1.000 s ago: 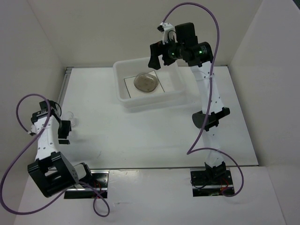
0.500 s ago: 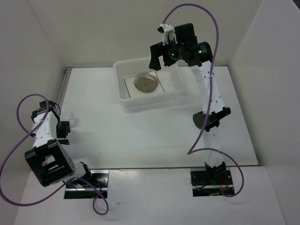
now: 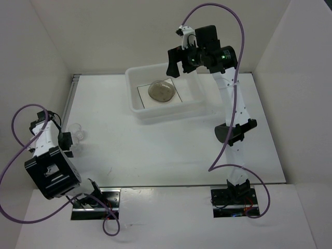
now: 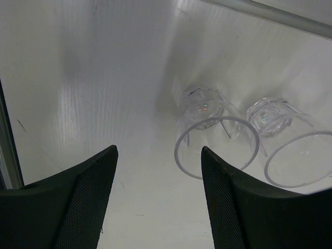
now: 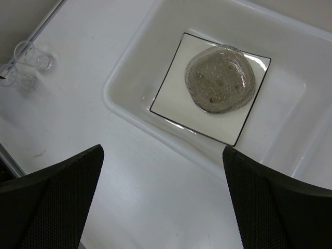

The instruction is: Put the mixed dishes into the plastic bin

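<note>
One plastic bin (image 3: 136, 110) sits at the far edge of the white surface (image 3: 155, 148), about midway along it. On its floor lies one square plate (image 5: 171, 101) with a thin dark rim, and one round speckled dish (image 5: 220, 78) rests on the plate. Two clear cups (image 4: 215, 132) stand just beside each other near the left edge, outside the bin. The left tool (image 4: 158, 171) hangs low just short of the cups, spread wide and holding nothing. The right tool (image 5: 162, 155) is high over the bin's near wall, also wide apart and bare. Plain white panels (image 3: 104, 36) wall in the back and both sides.
</note>
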`<state>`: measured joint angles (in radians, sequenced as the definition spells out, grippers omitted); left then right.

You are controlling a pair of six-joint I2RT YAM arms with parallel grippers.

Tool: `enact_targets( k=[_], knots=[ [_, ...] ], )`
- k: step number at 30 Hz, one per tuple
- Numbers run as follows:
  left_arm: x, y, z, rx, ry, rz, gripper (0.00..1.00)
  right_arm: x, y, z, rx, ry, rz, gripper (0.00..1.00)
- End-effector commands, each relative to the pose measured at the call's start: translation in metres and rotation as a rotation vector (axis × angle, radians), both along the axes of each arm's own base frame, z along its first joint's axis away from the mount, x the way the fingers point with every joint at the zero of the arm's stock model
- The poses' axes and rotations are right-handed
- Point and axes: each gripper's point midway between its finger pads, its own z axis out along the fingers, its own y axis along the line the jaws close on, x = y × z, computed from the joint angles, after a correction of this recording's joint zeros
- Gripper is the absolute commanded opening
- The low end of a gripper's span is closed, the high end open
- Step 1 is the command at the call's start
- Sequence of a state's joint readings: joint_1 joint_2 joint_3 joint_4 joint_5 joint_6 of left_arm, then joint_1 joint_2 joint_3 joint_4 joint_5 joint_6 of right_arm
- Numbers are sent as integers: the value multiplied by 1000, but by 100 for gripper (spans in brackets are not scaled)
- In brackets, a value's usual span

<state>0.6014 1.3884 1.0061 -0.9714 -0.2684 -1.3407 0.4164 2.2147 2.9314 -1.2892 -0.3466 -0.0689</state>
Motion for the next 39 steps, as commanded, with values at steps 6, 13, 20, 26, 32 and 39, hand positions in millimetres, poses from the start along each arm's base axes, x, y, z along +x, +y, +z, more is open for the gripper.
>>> enact_targets(
  k=[6,13,20,26,32,39],
  knots=[
    [15,8,-9,-4,-27,-11,71,-12,-11,22,8,-41,-12,100],
    [22,5,-19,-40,-58,-30,69,-10,-12,19,0,-34,-19,100],
    [18,-2,-37,-74,-61,-73,29,-9,-18,17,-9,-27,-36,100],
    [30,5,-21,-53,-106,-142,0,-8,-21,14,-23,-21,-52,100],
    [70,-3,67,-27,-311,-246,0,-7,-26,11,-42,-17,-76,100],
    [193,-57,226,107,-866,-538,0,-6,-39,34,-48,-93,-140,100]
  ],
)
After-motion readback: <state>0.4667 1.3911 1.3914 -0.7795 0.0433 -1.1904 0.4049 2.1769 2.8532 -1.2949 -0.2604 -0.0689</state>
